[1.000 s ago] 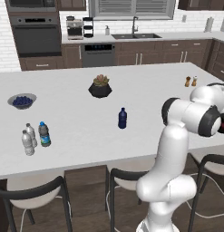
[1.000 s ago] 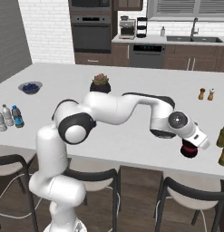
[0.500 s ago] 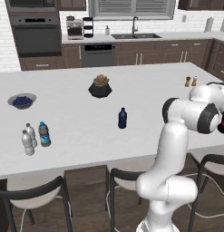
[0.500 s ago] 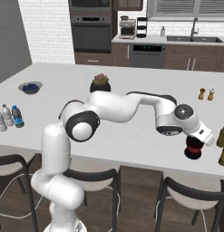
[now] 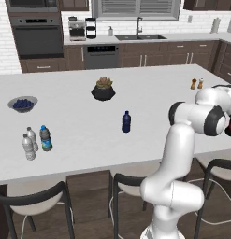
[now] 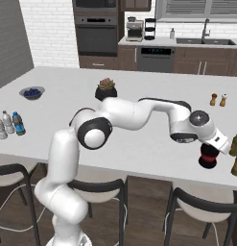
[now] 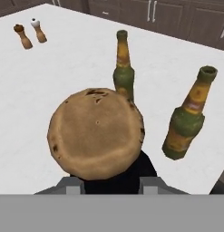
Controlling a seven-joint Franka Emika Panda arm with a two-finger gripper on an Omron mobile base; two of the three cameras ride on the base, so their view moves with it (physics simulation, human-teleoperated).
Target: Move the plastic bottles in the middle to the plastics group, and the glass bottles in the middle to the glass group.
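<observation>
Right base view: gripper (image 6: 212, 150) clamped on dark glass bottle with red band (image 6: 207, 156), at the surface's (image 6: 67, 81) near right edge, bottle base at or just above the top. Just beside it to the right, two green-brown glass bottles (image 6: 236, 142). Hand view, seen from above: brown round cap (image 7: 96, 132) close up, both green bottles (image 7: 186, 116) beyond, pepper and salt shakers (image 7: 26, 36) far off. Left base view: dark blue bottle (image 5: 126, 122) mid-surface; blue-labelled bottle (image 5: 45, 138) beside two clear bottles (image 5: 29, 144) near the left front edge.
</observation>
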